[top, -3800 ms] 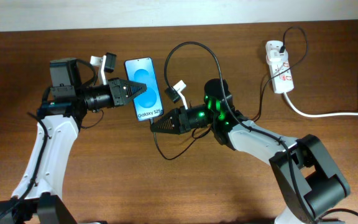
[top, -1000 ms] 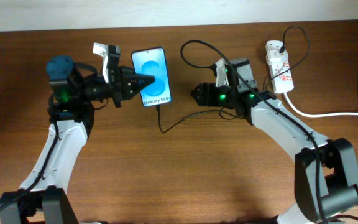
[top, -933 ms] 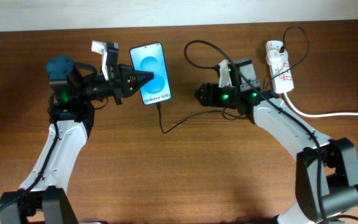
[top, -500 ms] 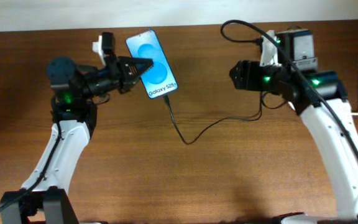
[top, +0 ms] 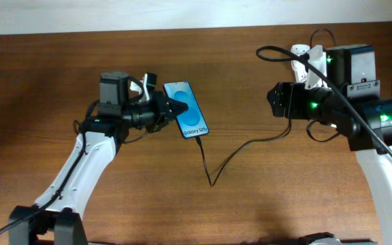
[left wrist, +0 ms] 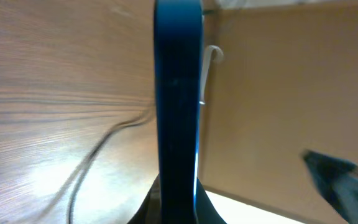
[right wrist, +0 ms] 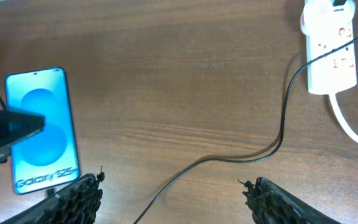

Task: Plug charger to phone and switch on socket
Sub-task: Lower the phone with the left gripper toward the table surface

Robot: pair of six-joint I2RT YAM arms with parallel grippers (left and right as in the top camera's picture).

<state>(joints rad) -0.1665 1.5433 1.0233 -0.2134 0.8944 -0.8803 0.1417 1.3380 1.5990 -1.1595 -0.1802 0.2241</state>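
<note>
While the charger (top: 211, 184) looped over the table (top: 284, 204) at the front, its tip met the bottom end of the phone (top: 190, 117). The left gripper (top: 174, 107) clamped the phone's left edge, screen up. The right gripper (right wrist: 173, 183) hung with jaws wide, empty. The socket (right wrist: 331, 50) lay at the far edge, well apart.

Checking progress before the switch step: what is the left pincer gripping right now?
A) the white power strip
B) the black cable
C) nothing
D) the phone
D: the left pincer is clamped on the phone, which fills the left wrist view edge-on.
</note>
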